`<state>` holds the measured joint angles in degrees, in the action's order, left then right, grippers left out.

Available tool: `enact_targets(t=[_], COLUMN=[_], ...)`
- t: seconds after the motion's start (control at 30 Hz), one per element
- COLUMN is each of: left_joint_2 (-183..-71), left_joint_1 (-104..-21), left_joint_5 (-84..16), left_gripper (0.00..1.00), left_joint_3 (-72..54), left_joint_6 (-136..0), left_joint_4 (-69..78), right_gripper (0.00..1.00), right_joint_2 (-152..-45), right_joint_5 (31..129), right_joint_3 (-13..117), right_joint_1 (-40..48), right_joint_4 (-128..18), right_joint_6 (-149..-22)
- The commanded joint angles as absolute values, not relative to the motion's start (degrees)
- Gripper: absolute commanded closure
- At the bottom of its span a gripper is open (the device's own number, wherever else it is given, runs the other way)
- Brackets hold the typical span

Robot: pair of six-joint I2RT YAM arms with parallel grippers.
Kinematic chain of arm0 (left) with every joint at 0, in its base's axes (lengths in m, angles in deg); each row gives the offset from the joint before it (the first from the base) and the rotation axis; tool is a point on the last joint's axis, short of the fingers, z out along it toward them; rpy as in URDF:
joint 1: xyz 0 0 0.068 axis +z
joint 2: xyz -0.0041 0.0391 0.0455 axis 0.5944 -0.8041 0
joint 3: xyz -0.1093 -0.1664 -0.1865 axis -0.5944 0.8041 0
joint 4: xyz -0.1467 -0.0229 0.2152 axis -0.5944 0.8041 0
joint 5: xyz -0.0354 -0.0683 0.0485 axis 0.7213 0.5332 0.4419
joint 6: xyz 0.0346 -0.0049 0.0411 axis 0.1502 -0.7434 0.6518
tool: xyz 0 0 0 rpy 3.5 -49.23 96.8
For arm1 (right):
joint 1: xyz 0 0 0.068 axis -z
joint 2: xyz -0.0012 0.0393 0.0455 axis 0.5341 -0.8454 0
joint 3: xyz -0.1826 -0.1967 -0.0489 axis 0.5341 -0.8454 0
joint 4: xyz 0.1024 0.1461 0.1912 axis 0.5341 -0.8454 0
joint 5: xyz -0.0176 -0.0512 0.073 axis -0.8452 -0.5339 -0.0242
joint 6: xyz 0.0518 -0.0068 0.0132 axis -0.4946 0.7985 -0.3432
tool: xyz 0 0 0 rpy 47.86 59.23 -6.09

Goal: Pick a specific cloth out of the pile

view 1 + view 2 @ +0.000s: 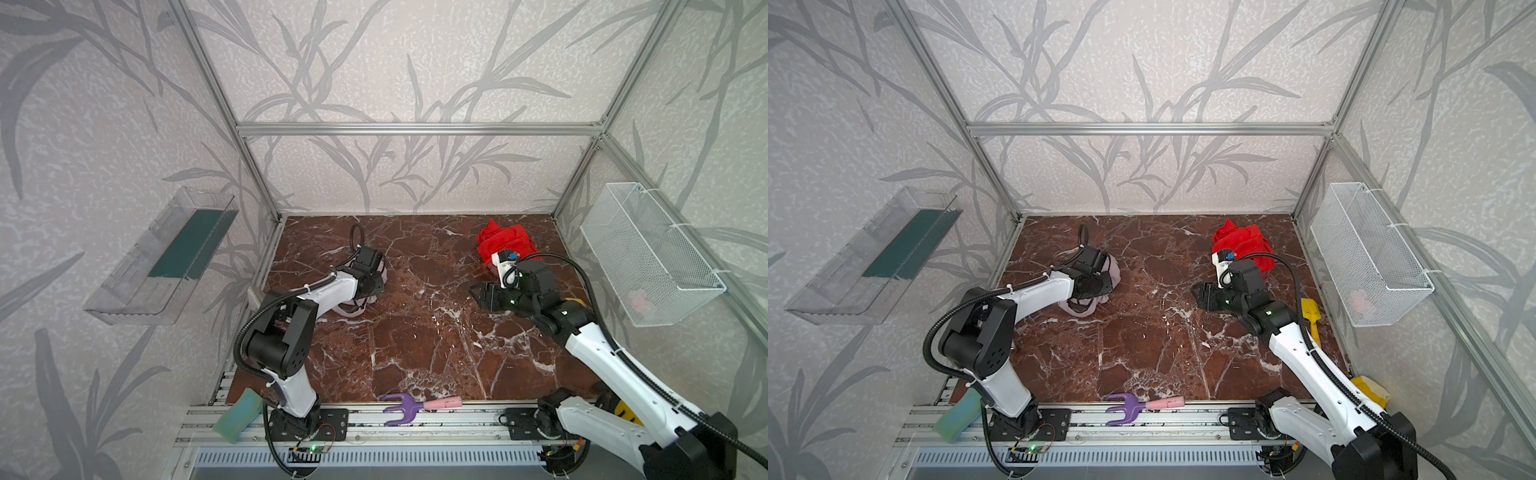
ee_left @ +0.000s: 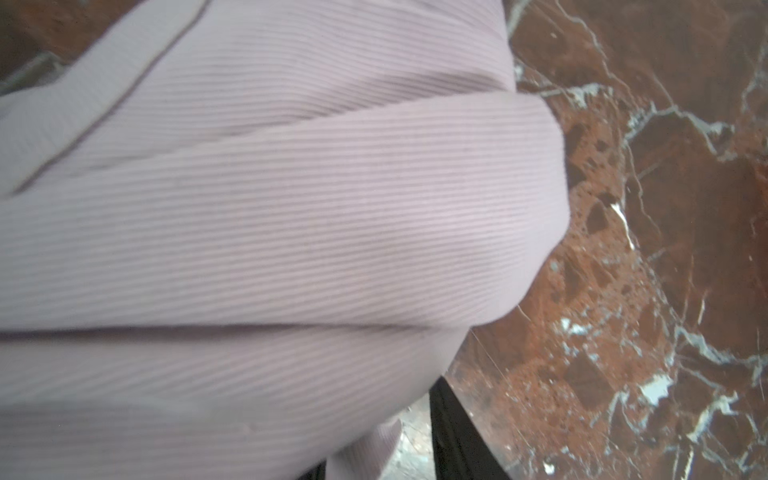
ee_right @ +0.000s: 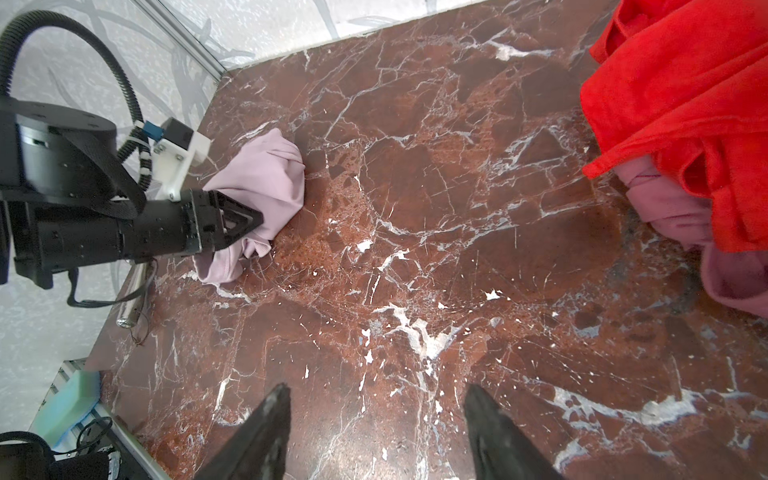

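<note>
The pale lilac cloth [image 3: 266, 174] is seen bunched on the left side of the marble table [image 1: 415, 332], well apart from the pile [image 1: 503, 243] at the far right. It is grasped by the left gripper [image 3: 255, 220]: the fabric is gathered around and between the black fingers [image 2: 457, 436], and most of the left wrist view is filled by ribbed lilac fabric [image 2: 291, 208]. In both top views parts of the cloth [image 1: 1115, 270] are shown at the sides of the gripper, with looped edges [image 1: 349, 311] lying on the table nearer the front.

In the pile, a red cloth [image 3: 685, 124] is draped over a darker mauve cloth [image 3: 673, 208].

The right gripper [image 3: 377, 388] is held over bare table just left of the pile, its jaws spread and nothing between them.
</note>
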<state>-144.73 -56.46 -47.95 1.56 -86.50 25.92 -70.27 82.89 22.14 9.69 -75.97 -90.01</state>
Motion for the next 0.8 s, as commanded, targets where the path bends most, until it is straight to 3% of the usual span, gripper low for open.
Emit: enact_targets(t=[0.0,0.77], left_joint_2=[-145.71,-153.51], left_joint_1=[-53.37,-41.08], left_joint_5=[-49.10,-48.61], left_gripper=[0.61,0.61], left_joint_3=[-0.64,-13.23], left_joint_6=[-84.92,-78.98], left_joint_4=[26.56,30.28], right_gripper=[0.34,0.34], right_joint_2=[-71.60,-75.16], right_joint_5=[83.11,82.37], right_joint_3=[24.46,28.49], right_joint_1=[9.78,9.78], right_joint_4=[-73.84,-74.28], right_joint_6=[-89.66,-89.06])
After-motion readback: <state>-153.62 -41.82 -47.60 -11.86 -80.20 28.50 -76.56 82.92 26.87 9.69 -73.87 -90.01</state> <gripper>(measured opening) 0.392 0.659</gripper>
